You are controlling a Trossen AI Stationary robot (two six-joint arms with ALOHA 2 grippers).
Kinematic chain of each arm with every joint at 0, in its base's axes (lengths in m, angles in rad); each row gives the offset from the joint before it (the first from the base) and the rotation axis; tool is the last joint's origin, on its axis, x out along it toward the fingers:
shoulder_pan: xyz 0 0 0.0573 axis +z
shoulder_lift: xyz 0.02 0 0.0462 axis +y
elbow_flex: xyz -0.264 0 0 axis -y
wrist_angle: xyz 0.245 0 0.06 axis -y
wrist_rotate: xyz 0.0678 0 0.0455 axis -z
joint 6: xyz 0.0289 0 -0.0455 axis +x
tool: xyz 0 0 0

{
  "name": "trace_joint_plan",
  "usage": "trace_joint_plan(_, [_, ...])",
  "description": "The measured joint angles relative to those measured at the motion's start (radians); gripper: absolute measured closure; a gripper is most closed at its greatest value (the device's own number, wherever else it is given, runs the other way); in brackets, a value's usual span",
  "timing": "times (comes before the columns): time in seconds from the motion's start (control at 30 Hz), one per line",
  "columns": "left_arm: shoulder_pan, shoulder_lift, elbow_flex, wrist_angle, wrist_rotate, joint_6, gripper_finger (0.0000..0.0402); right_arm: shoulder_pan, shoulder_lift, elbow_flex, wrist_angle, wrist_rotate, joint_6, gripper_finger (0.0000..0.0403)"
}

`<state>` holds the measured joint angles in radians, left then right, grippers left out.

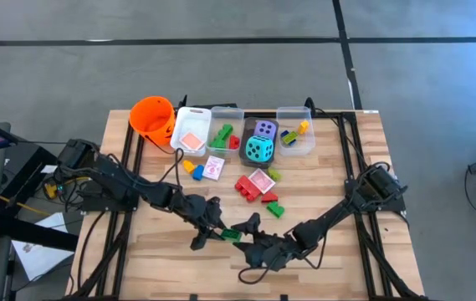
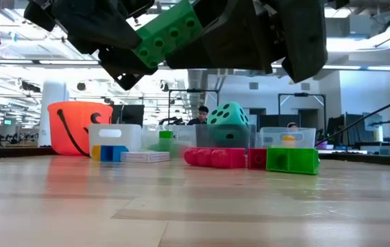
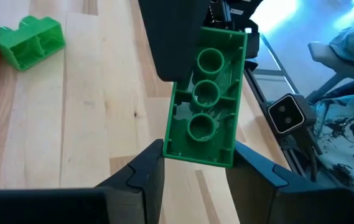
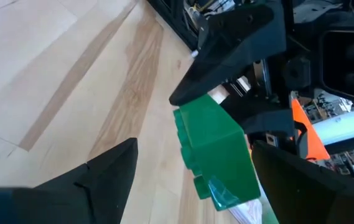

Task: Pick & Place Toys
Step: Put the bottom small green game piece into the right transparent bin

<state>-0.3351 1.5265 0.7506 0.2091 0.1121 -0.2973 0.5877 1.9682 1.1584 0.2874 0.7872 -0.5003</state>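
The left tool (image 3: 195, 165) holds a green brick (image 3: 204, 96) tight, up in the air over the worktop (image 1: 162, 267), well in front of the bucket (image 1: 154, 115). The right tool (image 4: 189, 168) is wide, one finger on each side of that brick. Only the left wrist view shows the brick's three round holes underneath. The high view shows two dice (image 1: 260, 149) and four bins (image 1: 191, 130) beside the bucket.

Grey floor (image 1: 221, 67), bright open office
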Motion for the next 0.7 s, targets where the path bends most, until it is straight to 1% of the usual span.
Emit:
trace_joint_plan(0.2, [0.000, 0.000, 0.000, 0.000, -0.007, 0.000, 0.0268, 0.000, 0.000, 0.000, 0.000, 0.000, 0.003, 0.0096])
trace_joint_plan(0.33, [0.000, 0.000, 0.000, 0.000, -0.007, 0.000, 0.0268, 0.000, 0.000, 0.000, 0.000, 0.000, 0.003, 0.0118])
trace_joint_plan(0.5, [0.000, 0.000, 0.000, 0.000, -0.007, 0.000, 0.0267, 0.000, 0.000, 0.000, 0.000, -0.001, 0.003, 0.0166])
trace_joint_plan(0.7, [0.000, 0.000, 0.000, -0.005, -0.007, 0.000, 0.0267, -0.002, 0.000, 0.000, 0.008, 0.000, -0.005, 0.0255])
